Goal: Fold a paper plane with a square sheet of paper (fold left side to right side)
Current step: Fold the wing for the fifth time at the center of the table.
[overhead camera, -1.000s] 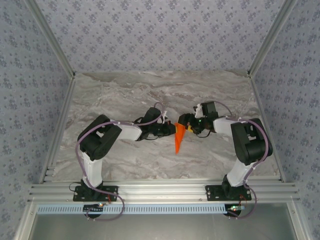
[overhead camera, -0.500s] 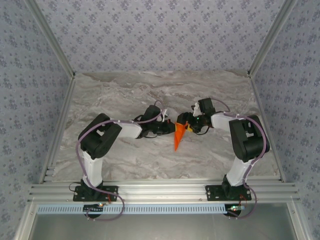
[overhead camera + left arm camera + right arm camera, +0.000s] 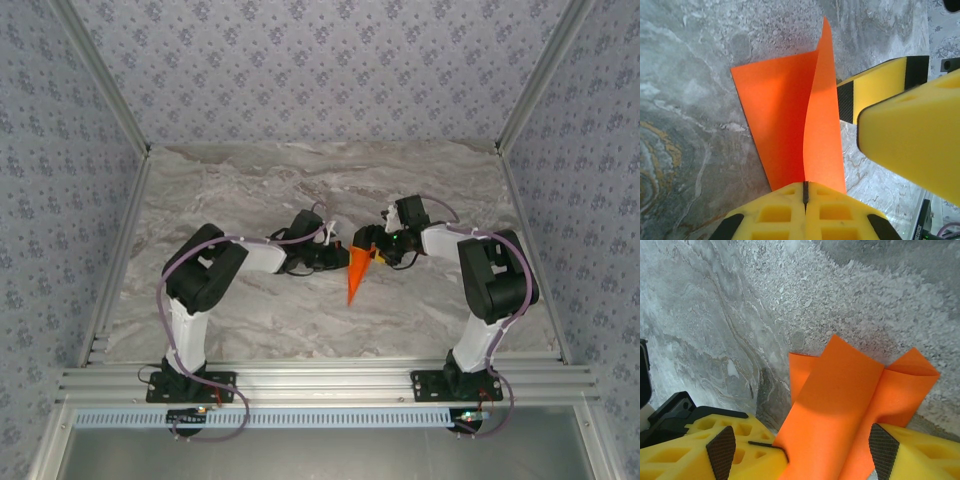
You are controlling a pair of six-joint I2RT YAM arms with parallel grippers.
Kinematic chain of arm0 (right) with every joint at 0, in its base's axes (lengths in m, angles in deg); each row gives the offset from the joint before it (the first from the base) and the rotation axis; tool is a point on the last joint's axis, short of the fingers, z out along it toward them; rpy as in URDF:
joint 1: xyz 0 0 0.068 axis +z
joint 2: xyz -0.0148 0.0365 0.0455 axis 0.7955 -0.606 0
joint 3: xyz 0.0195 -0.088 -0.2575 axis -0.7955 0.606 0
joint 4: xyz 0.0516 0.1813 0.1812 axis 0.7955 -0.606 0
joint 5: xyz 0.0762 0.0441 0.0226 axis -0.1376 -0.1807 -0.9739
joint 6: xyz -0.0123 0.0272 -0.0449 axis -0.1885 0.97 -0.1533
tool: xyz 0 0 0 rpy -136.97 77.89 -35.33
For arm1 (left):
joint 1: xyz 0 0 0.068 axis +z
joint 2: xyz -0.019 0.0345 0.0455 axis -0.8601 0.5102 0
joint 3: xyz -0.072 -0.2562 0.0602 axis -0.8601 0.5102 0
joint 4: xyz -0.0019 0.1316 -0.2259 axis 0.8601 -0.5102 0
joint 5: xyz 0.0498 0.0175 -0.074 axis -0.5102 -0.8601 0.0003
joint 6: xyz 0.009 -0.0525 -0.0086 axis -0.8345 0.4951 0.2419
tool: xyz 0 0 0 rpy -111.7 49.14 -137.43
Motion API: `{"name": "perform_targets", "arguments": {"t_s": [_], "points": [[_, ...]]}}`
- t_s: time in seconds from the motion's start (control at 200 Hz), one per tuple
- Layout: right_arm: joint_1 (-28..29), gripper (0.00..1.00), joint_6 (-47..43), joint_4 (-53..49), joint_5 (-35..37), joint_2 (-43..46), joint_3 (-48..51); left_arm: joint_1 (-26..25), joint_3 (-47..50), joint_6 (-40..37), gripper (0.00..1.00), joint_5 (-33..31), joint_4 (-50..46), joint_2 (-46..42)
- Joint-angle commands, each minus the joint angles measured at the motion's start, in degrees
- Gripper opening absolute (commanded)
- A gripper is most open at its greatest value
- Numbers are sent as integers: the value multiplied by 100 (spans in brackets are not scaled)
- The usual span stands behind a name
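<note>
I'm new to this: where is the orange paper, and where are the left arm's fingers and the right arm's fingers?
orange paper [image 3: 785, 110]: left wrist view, flat left flap.
left fingers [image 3: 785, 197]: left wrist view, yellow tip clamping the paper.
right fingers [image 3: 883, 447]: right wrist view, black pad.

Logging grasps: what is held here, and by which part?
The left tool pinches the orange paper at its edge, on the crease; the right tool is open.
</note>
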Motion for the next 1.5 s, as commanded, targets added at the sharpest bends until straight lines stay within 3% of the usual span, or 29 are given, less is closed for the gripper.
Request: {"name": "perform_targets", "arguments": {"t_s": [0.0,0.929,1.304,1.494], "points": [[38,77,-177,-434,398,-270,59,52,-178,-208,0,135,-51,183],[85,78,-229,-450,378,-271,26,76,-358,-227,0,252,5,552],[-59,78,-260,-315,310,514,122,78,-283,-259,0,204,-76,679],[-74,58,-238,-467,460,793,211,78,-298,-285,0,185,-120,697]]}}
